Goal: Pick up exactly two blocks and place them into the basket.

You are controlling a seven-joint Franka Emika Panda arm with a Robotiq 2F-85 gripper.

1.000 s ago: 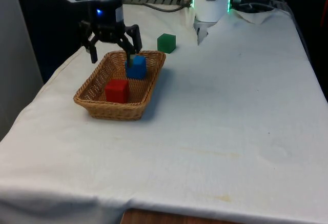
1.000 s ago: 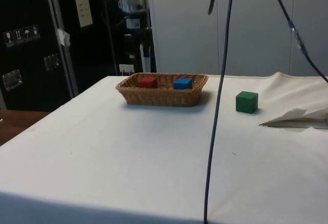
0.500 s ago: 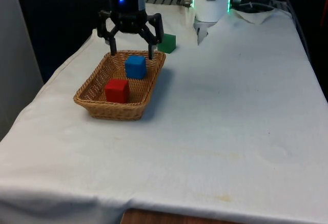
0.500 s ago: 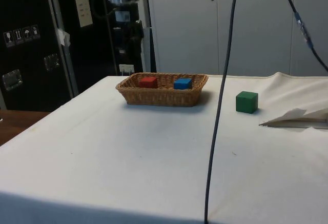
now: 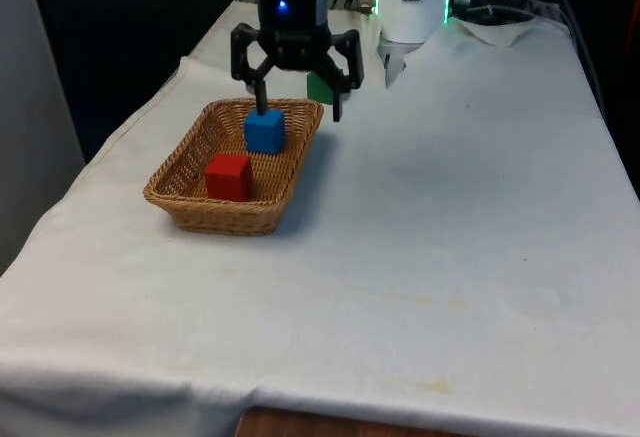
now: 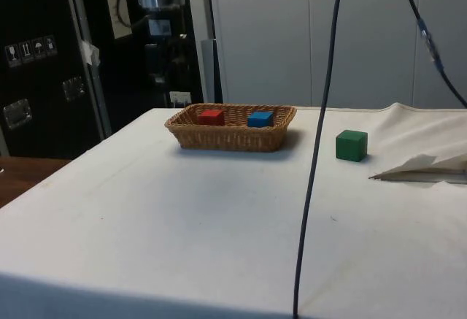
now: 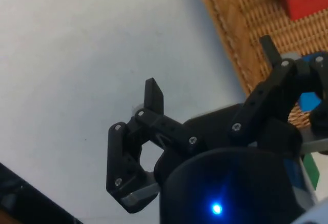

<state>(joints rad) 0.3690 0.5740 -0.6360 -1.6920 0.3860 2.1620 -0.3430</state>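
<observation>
A wicker basket (image 5: 185, 192) on the white cloth (image 5: 450, 257) holds a red block (image 5: 229, 177) at its near end and a blue block (image 5: 265, 130) farther back. No writing is legible. Above the basket's right side, the empty gripper (image 5: 297, 97) hangs with fingers spread, half hiding the green block (image 6: 351, 145) beyond.

White-clothed table (image 5: 450, 237) — wicker basket (image 5: 180, 192), green block (image 6: 351, 145)
</observation>
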